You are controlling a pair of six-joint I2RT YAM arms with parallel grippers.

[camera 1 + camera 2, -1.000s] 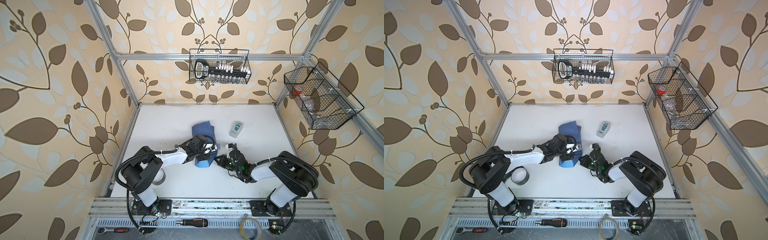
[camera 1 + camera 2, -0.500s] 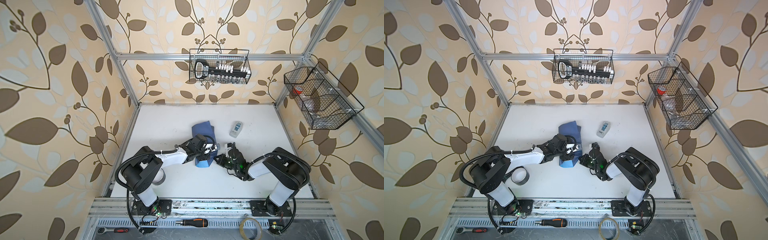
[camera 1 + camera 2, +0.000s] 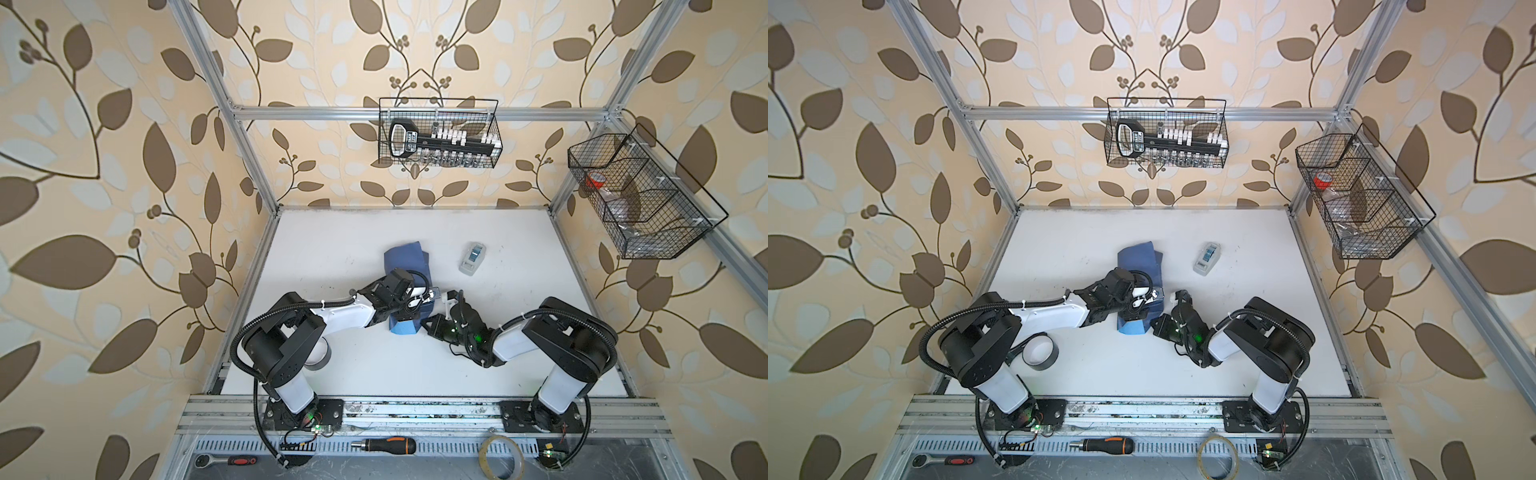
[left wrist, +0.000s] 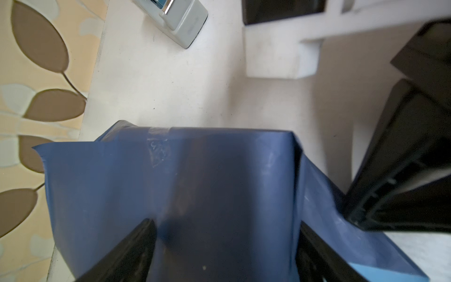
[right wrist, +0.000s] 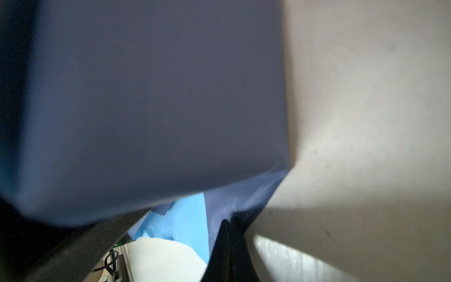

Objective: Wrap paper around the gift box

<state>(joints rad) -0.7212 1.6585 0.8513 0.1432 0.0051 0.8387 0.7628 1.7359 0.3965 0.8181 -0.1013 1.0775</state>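
**Item:** gift box [image 4: 219, 180], at the centre of the table [image 3: 519, 249], wholly covered by the paper [image 3: 405, 259]. A strip of clear tape [image 4: 158, 144] holds one seam. A loose dusky flap trails to 12 o'clock. The end at 6 o'clock is not yet folded, with the light-blue face showing.

**Left gripper** [image 4: 224, 232]: jaws spread wide, clamped on the wrapped box from both sides.

**Right gripper** [image 5: 228, 225]: at 5 o'clock of the box, jaws closed together at a flap edge. Whether paper is nipped between them is unclear, since the view is close and blurred.

**Tape dispenser** [image 3: 472, 259]: at 2 o'clock, well apart.

**Risks:**
- A pull from the right could tear the thin flap or drag the box out of the clamp.
- Hard clamping may crease the sides.
- The single tape strip may lift and let the seam spring open.

**Not seen:** the box's own surface and its underside. In both top views the left arm covers its top.
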